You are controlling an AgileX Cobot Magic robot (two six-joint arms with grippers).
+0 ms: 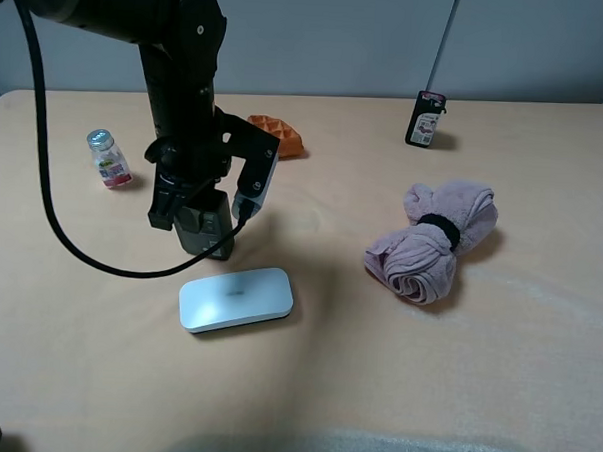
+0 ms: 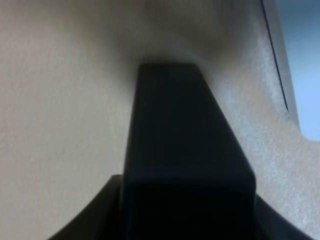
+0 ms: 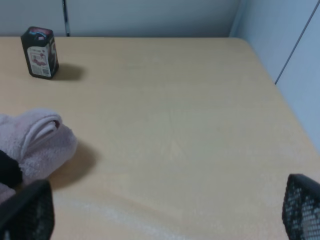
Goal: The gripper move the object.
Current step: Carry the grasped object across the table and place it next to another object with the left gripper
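**Left gripper (image 1: 200, 214) clamping the dark green-black flat-sided rectangular bottle (image 1: 207, 240) near the table's middle**

The black left arm is reaching down from the upper left of the high view, its looping black cable (image 1: 52, 210) hanging in a wide curve over the beige cloth-covered table (image 1: 394, 390). Its blocky fingers are sitting on either side of the bottle's upper part, narrowed against its flat sides. In the left wrist view the bottle (image 2: 185, 150) is filling the space between the dark fingers (image 2: 82, 225), though that picture is blurred. The bottle is standing upright; whether its base is touching the cloth cannot be told.

A flat white rounded-rectangle pad (image 1: 236, 298) is lying just in front of the bottle, apart from it. A small clear plastic bottle with a silver cap (image 1: 106, 157) is standing to the left, and an orange ridged piece (image 1: 277, 135) is lying behind the arm.

A rolled pale pink towel bound by a black band (image 1: 436, 242) is lying on the right side, well apart from the bottle. A small black box with a mostly white label (image 1: 424, 118) is standing near the far edge.

The right gripper (image 3: 162, 212) is hanging over the table's right side with its fingertips (image 3: 27, 210) spread wide, holding nothing.
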